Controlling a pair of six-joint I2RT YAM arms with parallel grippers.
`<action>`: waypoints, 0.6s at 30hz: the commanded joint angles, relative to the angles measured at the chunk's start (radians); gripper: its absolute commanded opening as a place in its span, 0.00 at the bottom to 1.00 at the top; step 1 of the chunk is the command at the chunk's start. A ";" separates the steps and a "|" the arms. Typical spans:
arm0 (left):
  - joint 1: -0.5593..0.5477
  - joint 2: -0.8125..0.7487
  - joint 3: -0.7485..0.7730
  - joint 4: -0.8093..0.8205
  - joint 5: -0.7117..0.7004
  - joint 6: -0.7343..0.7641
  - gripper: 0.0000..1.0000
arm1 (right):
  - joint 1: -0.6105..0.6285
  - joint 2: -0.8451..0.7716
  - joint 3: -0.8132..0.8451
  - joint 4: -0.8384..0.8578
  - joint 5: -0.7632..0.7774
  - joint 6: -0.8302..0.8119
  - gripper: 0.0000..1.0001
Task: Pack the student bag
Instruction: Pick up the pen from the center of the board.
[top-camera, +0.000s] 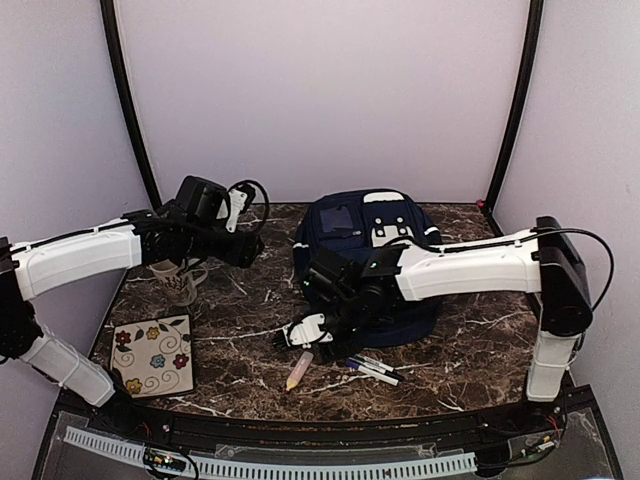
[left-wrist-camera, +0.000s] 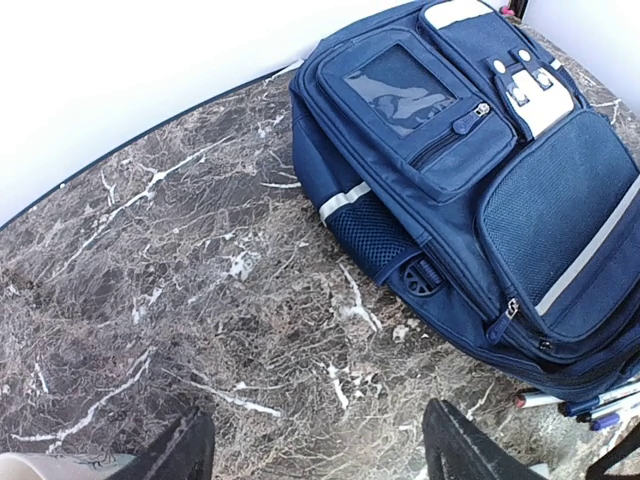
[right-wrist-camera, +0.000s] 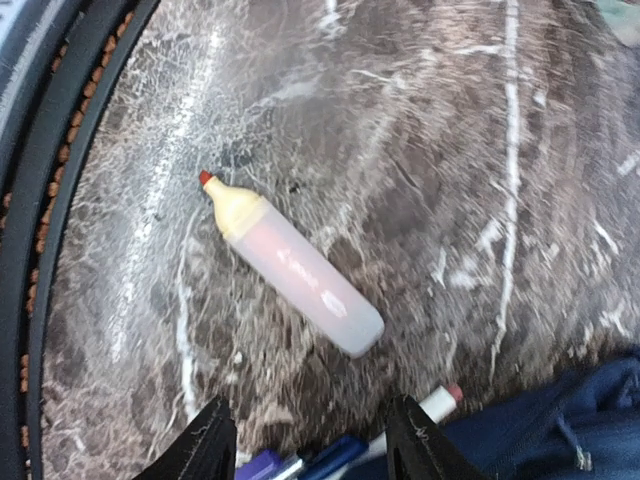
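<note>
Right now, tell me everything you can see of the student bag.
The student bag is navy fabric, lying flat, front up, on the marble table toward its far side. It shows a clear window pocket, mesh pockets, pale stripes, a white studded patch; front zips look shut. Markers lie beside its near edge; the right arm crosses above it.

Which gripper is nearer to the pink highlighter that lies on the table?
Right. The right gripper hovers close over the highlighter; the left gripper is far off, to the left of the student bag.

Navy, white-striped student bag lies flat — front pockets facing up.
</note>
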 joint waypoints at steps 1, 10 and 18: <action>0.009 -0.055 -0.116 0.177 -0.047 0.047 0.75 | 0.043 0.106 0.130 -0.072 0.041 -0.044 0.53; 0.009 -0.072 -0.082 0.111 -0.080 0.052 0.75 | 0.053 0.274 0.252 -0.101 0.015 -0.075 0.59; 0.009 -0.112 -0.106 0.126 -0.083 0.054 0.75 | 0.053 0.355 0.331 -0.189 -0.015 -0.091 0.44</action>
